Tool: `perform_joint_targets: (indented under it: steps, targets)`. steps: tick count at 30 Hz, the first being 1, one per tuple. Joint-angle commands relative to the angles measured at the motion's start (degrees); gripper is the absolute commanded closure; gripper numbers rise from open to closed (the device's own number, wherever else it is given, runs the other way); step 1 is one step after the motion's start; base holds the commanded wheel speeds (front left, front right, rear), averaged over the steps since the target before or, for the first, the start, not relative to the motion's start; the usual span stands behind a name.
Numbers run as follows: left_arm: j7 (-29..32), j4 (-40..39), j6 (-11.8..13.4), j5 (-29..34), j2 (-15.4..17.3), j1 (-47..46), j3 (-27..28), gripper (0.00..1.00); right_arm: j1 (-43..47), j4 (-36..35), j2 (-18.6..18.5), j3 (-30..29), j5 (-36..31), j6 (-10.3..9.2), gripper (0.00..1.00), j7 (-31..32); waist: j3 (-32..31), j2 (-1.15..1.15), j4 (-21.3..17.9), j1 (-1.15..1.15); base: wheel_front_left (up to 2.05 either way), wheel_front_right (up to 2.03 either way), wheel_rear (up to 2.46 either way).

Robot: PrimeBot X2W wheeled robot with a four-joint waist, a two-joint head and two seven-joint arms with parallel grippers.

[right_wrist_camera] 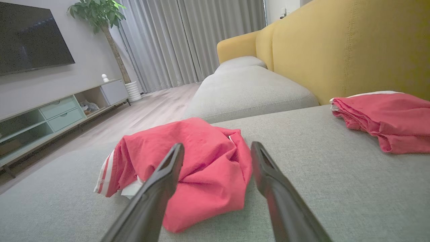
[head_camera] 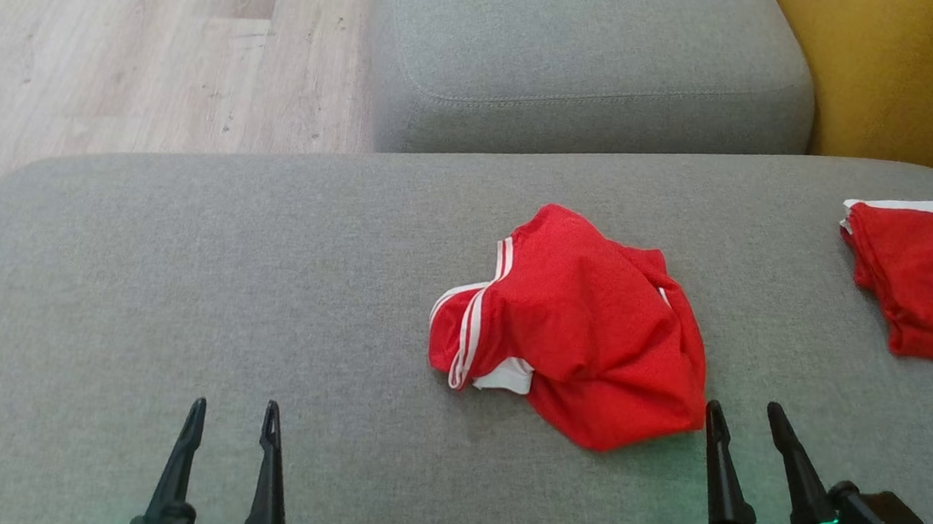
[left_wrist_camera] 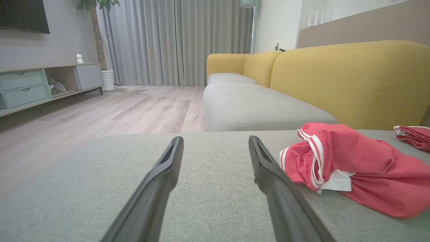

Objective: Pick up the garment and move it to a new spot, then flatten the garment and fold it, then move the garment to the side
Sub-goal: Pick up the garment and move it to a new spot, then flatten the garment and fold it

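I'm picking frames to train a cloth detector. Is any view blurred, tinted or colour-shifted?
Head view: even light, garment sharp and deep red, green glow on the cushion beside the right gripper. Left wrist view: the garment looks paler, pinkish; the left gripper is soft up close. Right wrist view: same pinkish cast, near fingers soft.

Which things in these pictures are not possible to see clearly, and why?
Crumpled red garment with white stripes: head view, its own folds hide its underside.
Second red cloth with white edge: head view, right edge cuts it off.
Small white object on the pale cabinet: left wrist view, too small to identify.
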Motion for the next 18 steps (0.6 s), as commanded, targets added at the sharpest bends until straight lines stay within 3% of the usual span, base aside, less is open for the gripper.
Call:
perform_joint_targets:
  steps: [1, 18]
  targets:
    - [-0.54, -2.29, 0.40, 0.70, -0.29, -1.47, 2.22, 0.00, -1.39, -2.30, 0.03, 1.38, 0.18, -0.04, 0.00, -0.22, -0.06, 0.00, 0.14, 0.01, 0.00, 0.00, 0.00]
    - [-0.54, -1.90, 0.60, 1.45, -0.30, -1.12, 2.17, 0.00, -0.72, -3.17, 0.04, 2.14, 0.13, -0.04, 0.00, -0.22, -0.67, 0.00, 0.55, 0.01, 0.00, 0.00, 0.00]
